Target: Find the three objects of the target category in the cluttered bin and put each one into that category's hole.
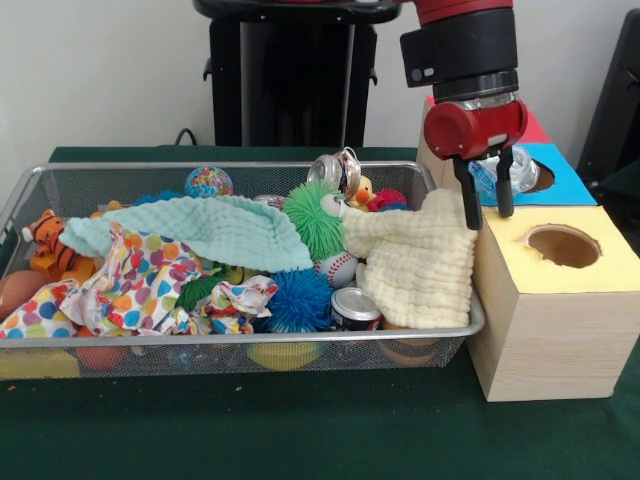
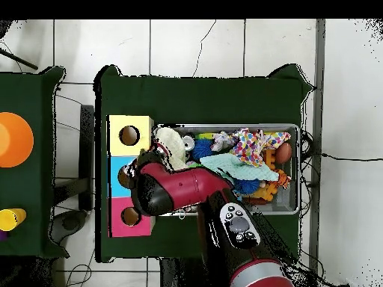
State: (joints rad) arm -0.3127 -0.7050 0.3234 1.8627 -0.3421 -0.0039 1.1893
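One gripper (image 1: 489,198) hangs at upper right of the front view, its two black fingers (image 1: 467,205) pointing down at the left edge of the yellow section of the wooden box (image 1: 545,330). Open fingers hang in front of a crumpled clear plastic item (image 1: 508,172), right by the blue hole (image 1: 540,178). Yellow hole (image 1: 563,245) sits lower right, empty-looking. Wire bin (image 1: 240,340) fills the left and centre, packed: cream cloth (image 1: 420,265) draped over its right rim, mint cloth (image 1: 215,230), polka-dot cloth (image 1: 140,280), green fuzzy toy (image 1: 315,215), blue spiky ball (image 1: 300,300), baseball (image 1: 337,268), two cans (image 1: 355,308), tiger toy (image 1: 45,245). Overhead view: red arm (image 2: 183,187) covers the blue section at centre left; box (image 2: 127,153) lies left of the bin (image 2: 295,168).
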